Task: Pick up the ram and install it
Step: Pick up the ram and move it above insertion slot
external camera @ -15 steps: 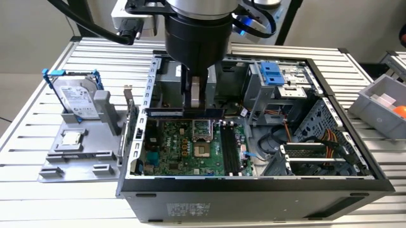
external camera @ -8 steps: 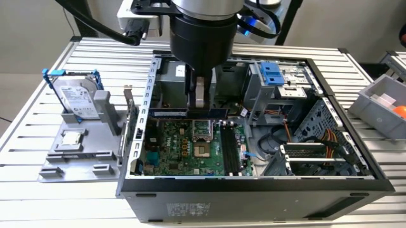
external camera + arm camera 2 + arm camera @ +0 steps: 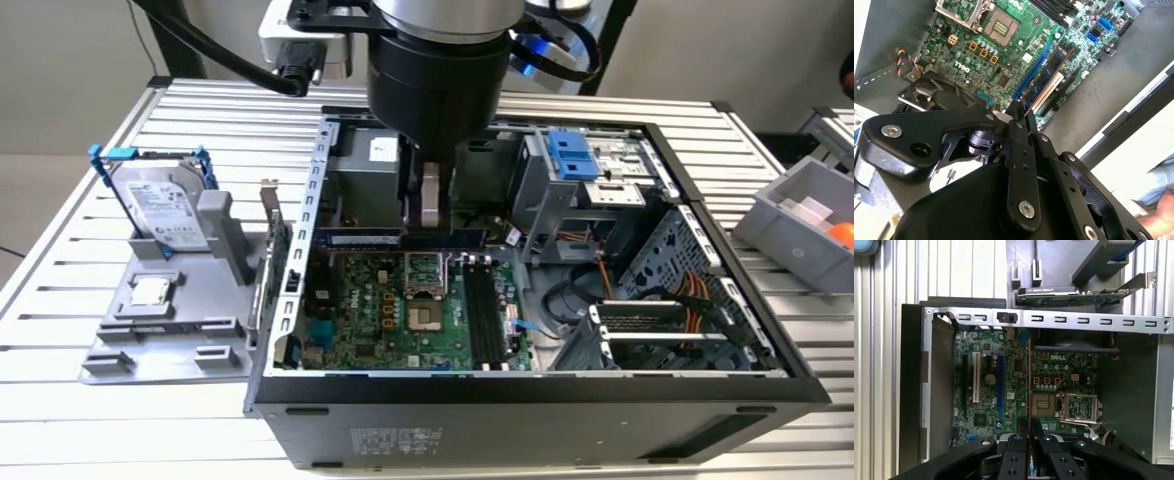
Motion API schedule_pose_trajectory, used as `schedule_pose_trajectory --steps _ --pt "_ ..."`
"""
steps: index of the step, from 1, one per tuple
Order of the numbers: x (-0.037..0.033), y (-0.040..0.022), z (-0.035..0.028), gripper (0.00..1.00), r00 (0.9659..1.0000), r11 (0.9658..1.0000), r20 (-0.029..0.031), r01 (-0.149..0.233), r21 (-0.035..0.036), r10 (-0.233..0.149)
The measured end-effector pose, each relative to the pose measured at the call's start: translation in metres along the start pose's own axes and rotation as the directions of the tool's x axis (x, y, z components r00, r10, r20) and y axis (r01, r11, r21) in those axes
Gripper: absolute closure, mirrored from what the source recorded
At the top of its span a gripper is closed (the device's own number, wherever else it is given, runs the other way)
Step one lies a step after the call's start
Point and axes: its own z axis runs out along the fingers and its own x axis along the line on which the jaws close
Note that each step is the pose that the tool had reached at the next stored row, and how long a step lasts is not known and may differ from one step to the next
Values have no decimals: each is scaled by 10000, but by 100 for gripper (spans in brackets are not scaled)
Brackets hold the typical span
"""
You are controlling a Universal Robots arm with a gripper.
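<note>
My gripper hangs inside the open computer case, over the back part of the green motherboard. It is shut on the ram, a long dark strip held level above the board. In the first wrist view the ram is edge-on, reaching out from the gripper beside the processor socket. In the second wrist view the ram extends from the gripper over the blue and white slots. The long black memory slots lie to the exterior view's right of the socket, crosswise to the ram.
A grey fixture on the exterior view's left carries a silver hard drive in a blue bracket and a small square chip. A grey bin stands at the right. Drive cage and cables crowd the case's right half. A person's hand is nearby.
</note>
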Motion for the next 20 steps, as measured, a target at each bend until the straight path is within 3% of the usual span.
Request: schedule_pose_trajectory --steps 20 --pt "1 -129 1 100 10000 10000 0 0 0 0"
